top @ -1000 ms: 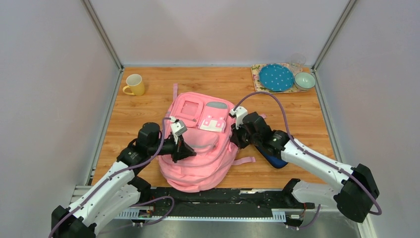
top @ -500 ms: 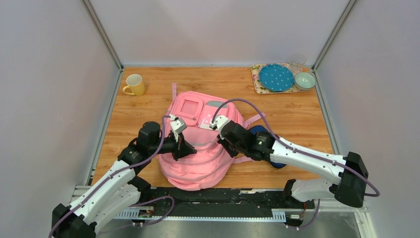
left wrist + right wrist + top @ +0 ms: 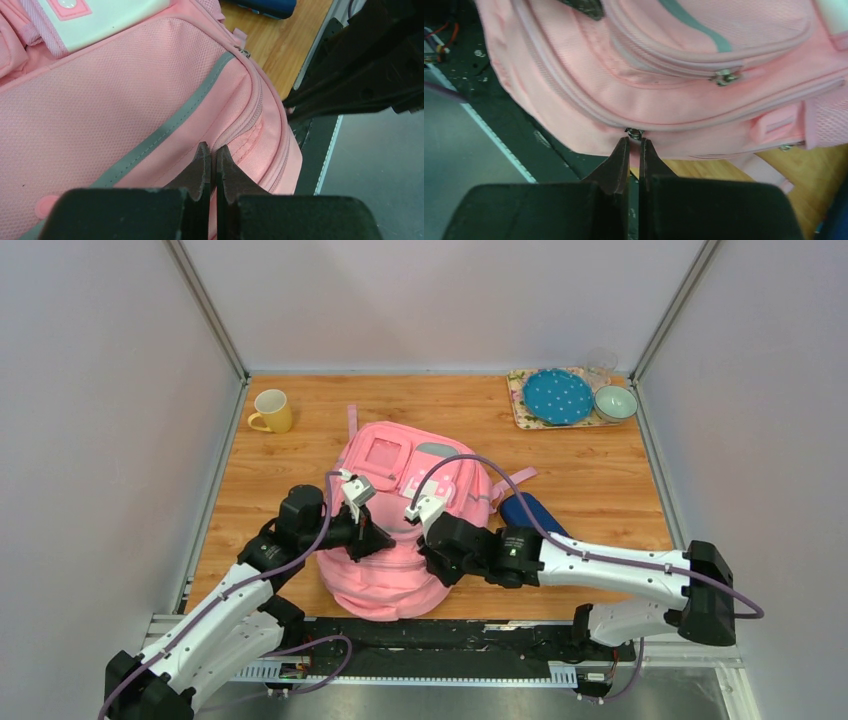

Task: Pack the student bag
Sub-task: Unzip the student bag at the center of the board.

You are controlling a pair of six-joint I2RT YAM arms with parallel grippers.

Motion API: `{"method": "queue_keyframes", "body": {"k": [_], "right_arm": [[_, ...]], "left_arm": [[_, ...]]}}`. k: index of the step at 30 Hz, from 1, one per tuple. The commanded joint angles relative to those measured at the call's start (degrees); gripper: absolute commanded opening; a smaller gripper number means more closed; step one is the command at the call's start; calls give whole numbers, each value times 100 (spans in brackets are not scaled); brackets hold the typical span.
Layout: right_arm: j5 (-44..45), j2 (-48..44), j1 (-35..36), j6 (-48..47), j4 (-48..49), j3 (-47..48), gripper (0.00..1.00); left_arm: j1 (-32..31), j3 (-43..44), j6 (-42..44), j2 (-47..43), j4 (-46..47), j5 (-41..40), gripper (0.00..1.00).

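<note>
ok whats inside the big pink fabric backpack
Nothing shows: the pink fabric backpack looks zipped shut where visible, hiding its contents. The right gripper pinches a metal zip pull.

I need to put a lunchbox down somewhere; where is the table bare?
Bare wood: the far strip between the yellow mug and the tray; the left side between mug and left arm; the right side between tray and navy pouch. Crowded: the near middle, where the student bag, pouch and right arm sit.

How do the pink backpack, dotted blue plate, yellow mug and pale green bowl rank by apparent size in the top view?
pink backpack
dotted blue plate
yellow mug and pale green bowl look about alike
</note>
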Motion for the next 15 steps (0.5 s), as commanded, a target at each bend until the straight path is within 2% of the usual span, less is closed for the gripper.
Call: {"method": "queue_keyframes", "body": {"k": [1, 7, 12, 15], "right_arm": [[-724, 252, 636, 1153, 1847, 179, 0], [-152, 525, 1032, 1610, 2260, 390, 0], [445, 824, 1050, 2024, 2533, 434, 0], [385, 1026, 1059, 2007, 2472, 583, 0]], "left_arm": [[69, 337, -273, 19, 669, -511, 0], [69, 372, -431, 10, 554, -617, 0], [60, 267, -861, -104, 739, -643, 0], [69, 206, -976, -244, 792, -792, 0]]}}
